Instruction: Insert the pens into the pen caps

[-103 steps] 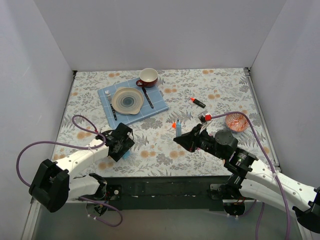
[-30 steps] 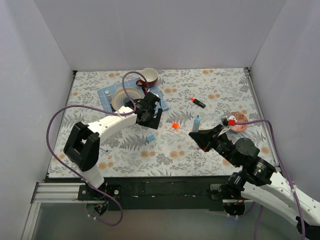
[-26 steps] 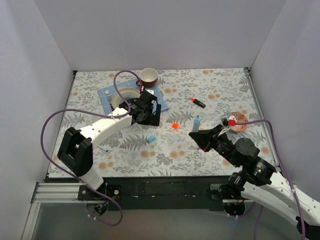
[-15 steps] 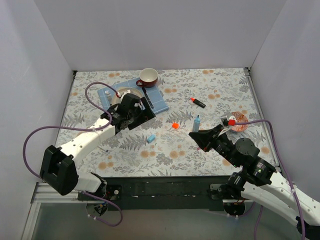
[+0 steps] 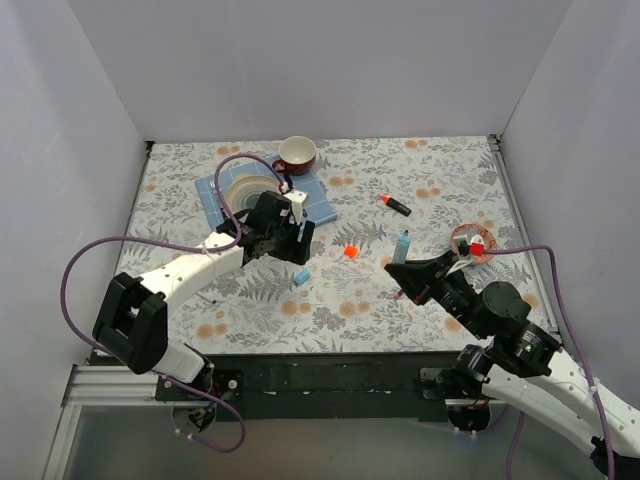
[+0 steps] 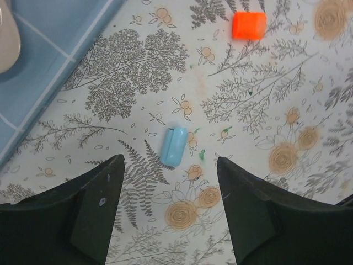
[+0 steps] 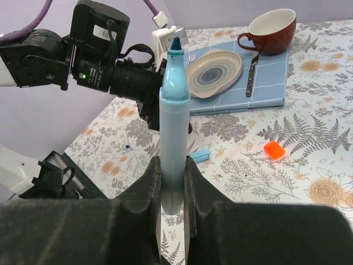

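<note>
My right gripper (image 5: 405,272) is shut on the chunky light-blue marker (image 5: 402,246) and holds it upright, tip up, above the table; the right wrist view shows the marker (image 7: 175,110) clamped between the jaws of that gripper (image 7: 174,182). My left gripper (image 5: 296,248) is open and empty, hovering just over the light-blue cap (image 5: 301,275), which lies flat a little ahead of its fingertips (image 6: 94,215) in the left wrist view (image 6: 174,146). The orange cap (image 5: 350,251) lies to the right. The black orange-tipped highlighter (image 5: 396,205) lies farther back. A thin pen with a dark blue end lies at the front left, and a pink-purple one shows by my right gripper.
A blue mat (image 5: 318,207) at the back left carries a plate (image 5: 240,190), dark cutlery (image 7: 251,77) and a red-brown cup (image 5: 297,153). A small patterned bowl (image 5: 470,238) sits at the right, behind my right arm. White walls enclose the table.
My left gripper swung to the right and toward the back, and now hovers over the light-blue cap. My right gripper shifted slightly right with the marker.
</note>
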`<control>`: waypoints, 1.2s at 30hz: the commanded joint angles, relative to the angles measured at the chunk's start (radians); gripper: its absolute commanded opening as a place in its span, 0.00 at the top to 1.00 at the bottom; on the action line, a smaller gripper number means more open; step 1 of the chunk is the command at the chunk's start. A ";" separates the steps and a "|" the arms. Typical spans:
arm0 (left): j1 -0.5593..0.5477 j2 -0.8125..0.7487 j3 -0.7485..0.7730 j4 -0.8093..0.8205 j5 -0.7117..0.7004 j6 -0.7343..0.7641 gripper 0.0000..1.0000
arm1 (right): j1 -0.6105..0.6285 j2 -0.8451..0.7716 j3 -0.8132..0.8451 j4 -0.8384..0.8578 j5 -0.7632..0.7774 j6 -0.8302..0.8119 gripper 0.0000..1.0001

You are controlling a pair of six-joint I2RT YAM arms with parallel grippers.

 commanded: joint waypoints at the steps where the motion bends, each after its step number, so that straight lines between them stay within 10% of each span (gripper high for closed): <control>1: -0.039 0.021 0.035 -0.019 0.131 0.396 0.33 | -0.001 -0.014 0.021 0.032 0.028 -0.005 0.99; 25: -0.087 0.265 0.052 -0.054 0.154 0.609 0.58 | 0.001 -0.064 0.041 -0.018 0.045 -0.009 0.99; 30: -0.094 0.267 0.040 -0.071 0.187 0.679 0.76 | -0.001 -0.061 0.062 -0.024 0.042 -0.010 0.99; 36: -0.105 0.242 0.026 -0.072 0.198 0.786 0.71 | -0.001 -0.096 0.071 -0.049 0.057 -0.005 0.99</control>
